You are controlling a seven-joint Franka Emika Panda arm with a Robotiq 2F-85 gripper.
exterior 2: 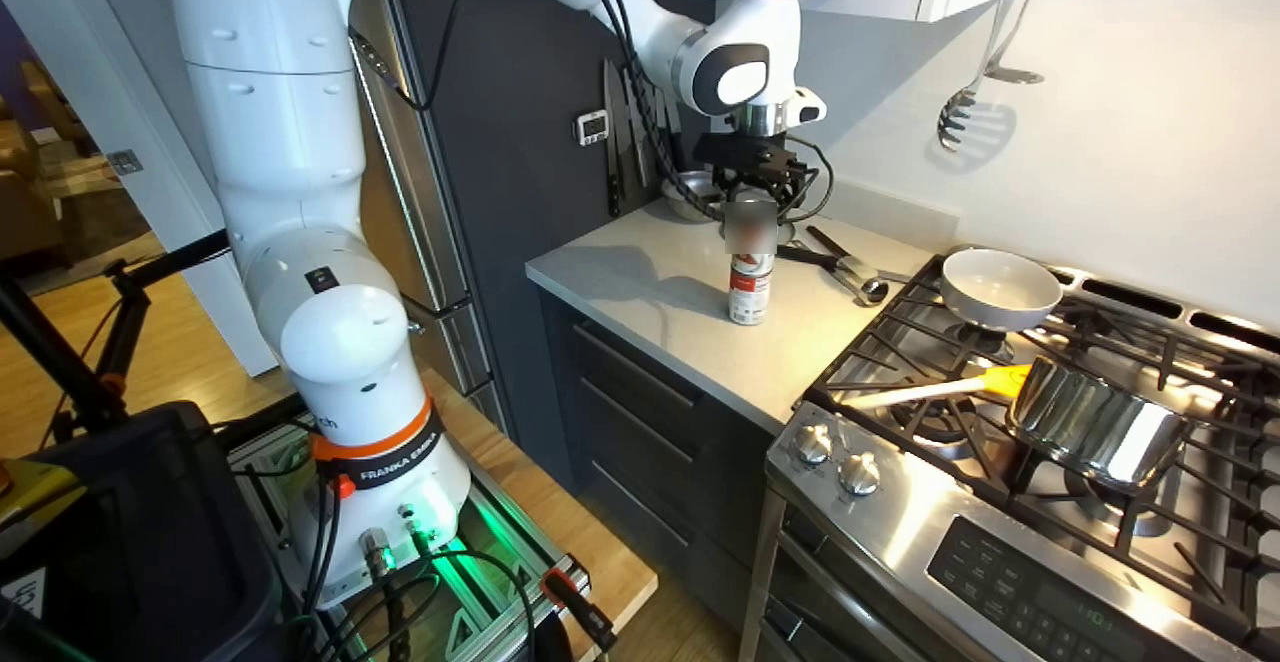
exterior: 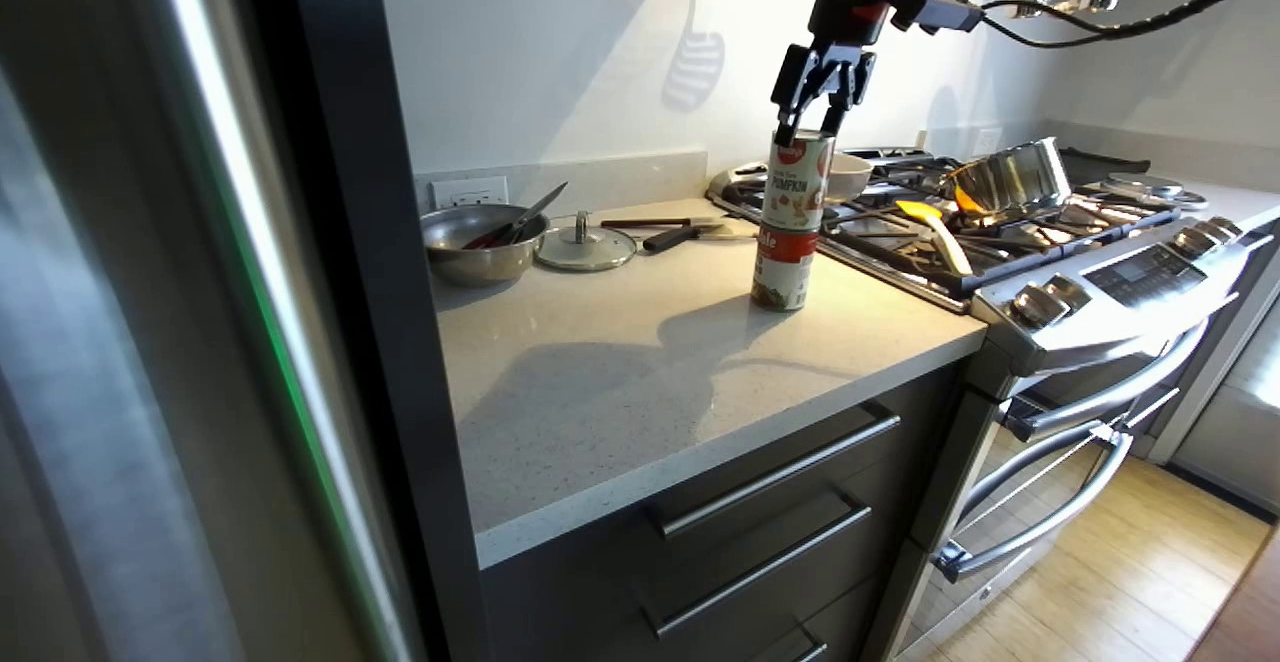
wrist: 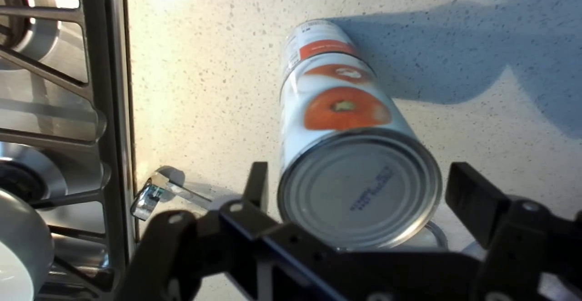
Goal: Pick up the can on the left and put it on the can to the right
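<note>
1. My angular two-fingered gripper (exterior: pixel 809 129) is black; my jointed, smooth-shelled arm (exterior 2: pixel 280 132) is white, ringed in orange at its base.
2. The white-labelled, cylindrical upper can (wrist: pixel 343 110) bears orange pumpkins, and its round metal end (wrist: pixel 345 192) is silver-grey with concentric rings and blue printed marks.
3. The cylindrical lower can (exterior: pixel 785 272) has a red band over white.
4. The flat stone countertop (wrist: pixel 204 87) is cream, flecked dark.
5. The round metal saucepan (exterior 2: pixel 1095 427) gleams silver; the long-handled spatula (exterior 2: pixel 930 391) has a yellow-orange head and pale handle.
</note>
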